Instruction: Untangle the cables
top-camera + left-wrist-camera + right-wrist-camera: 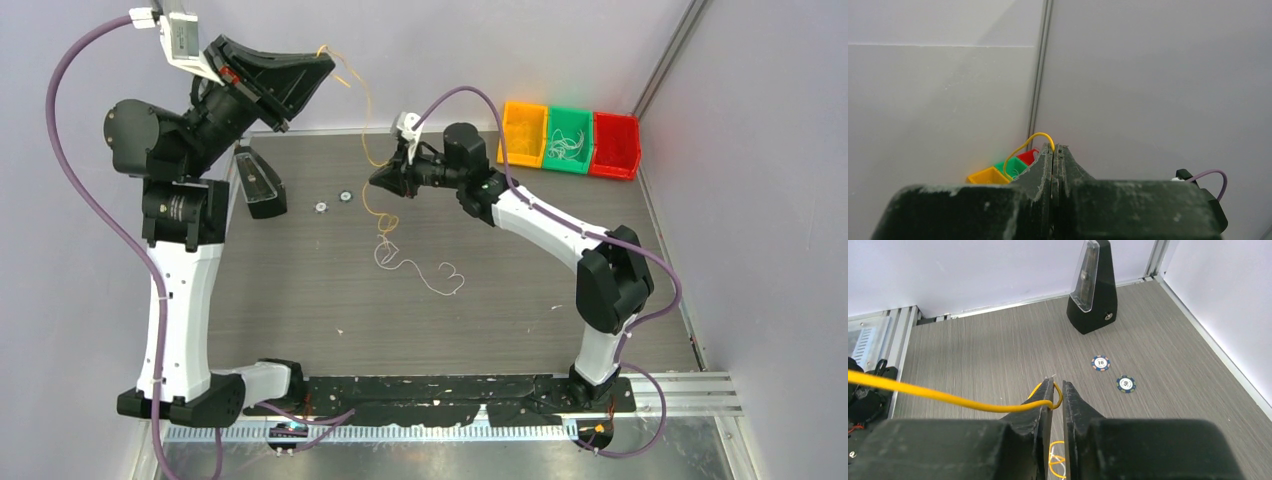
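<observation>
My left gripper [325,60] is raised high at the back left, shut on the end of a yellow cable [362,110]; in the left wrist view the yellow cable [1020,149] arcs out of the shut gripper [1054,147]. The cable hangs down past my right gripper [378,180]. In the right wrist view the yellow cable [948,397] hooks round the left fingertip and into the slim gap of the right gripper [1058,385], whose jaws stand nearly closed. Below it, a small tangle [387,245] lies on the table, and a white cable [430,275] trails from it.
Yellow [523,133], green [568,140] and red [616,145] bins stand at the back right, thin wires in the green one. A black wedge-shaped object [260,185] stands at the left, with two poker chips [321,207] [345,197] beside it.
</observation>
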Controlling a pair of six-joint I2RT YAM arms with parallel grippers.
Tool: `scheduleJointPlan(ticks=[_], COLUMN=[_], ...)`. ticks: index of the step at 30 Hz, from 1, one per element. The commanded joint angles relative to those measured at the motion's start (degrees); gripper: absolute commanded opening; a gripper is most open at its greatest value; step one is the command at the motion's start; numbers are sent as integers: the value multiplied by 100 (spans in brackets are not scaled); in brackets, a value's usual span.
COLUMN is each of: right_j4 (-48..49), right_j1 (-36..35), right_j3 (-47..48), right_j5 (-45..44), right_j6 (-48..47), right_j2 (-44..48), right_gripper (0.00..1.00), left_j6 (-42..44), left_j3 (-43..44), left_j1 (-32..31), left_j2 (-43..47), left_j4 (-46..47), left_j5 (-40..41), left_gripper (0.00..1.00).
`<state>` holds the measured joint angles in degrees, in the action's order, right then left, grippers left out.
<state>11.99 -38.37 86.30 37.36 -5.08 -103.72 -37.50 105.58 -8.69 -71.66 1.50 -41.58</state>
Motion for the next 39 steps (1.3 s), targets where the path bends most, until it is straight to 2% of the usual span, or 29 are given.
scheduleJointPlan(ticks=[1, 3, 4, 6, 12, 17, 20, 23, 25, 28, 33, 36, 38, 39], right_j4=[729, 780, 819, 855, 643, 712, 882, 1130, 1339, 1595, 2002, 2132, 2196, 2190], right_j1=[93, 93, 95, 93, 312, 917, 1232, 1532, 1656, 1752, 1850, 1868, 1864, 1862], right_j3=[122, 127, 126, 102, 6, 125, 345, 658, 789, 844, 700, 658, 675, 681], right_j5=[75, 190, 238, 199, -109, -197, -101, 37, 148, 255, 153, 140, 162, 177], right_j6=[336, 442, 467, 488, 637, 1520, 2210, 3126, 3731, 4586, 5344, 5612, 5704, 5712], right_j2=[353, 423, 436, 459, 614, 923, 1125, 1286, 1348, 1423, 1592, 1653, 1691, 1707], right_gripper=[23, 35, 33, 9, 5, 5, 5, 5, 5, 5, 5, 5, 5, 5], left_j6=[-88, -91, -91, -91, -105, 118, 452, 785, 901, 1187, 2504, 2755, 2924, 2969], left_j3=[-327, -397, -411, -414, -646, -2080, -3254, -3818, -3994, -4541, -4369, -4333, -4273, -4339], left_j1=[84, 103, 108, 129, 500, 1144, 1461, 1614, 1561, 1259, 150, -150, -177, -177], left_j2=[234, 255, 253, 255, 377, 884, 1102, 564, -8, -224, -419, -682, -841, -759], left_j4=[54, 55, 57, 53, 0, -221, -1033, -2113, -2646, -2453, -2989, -3088, -2995, -2720], left_j5=[65, 97, 104, 104, 125, 182, 784, 791, 501, 639, 1155, 1254, 822, 392], left_gripper=[0, 0, 0, 0, 0, 0, 0, 0, 0, 0, 0, 0, 1, 19])
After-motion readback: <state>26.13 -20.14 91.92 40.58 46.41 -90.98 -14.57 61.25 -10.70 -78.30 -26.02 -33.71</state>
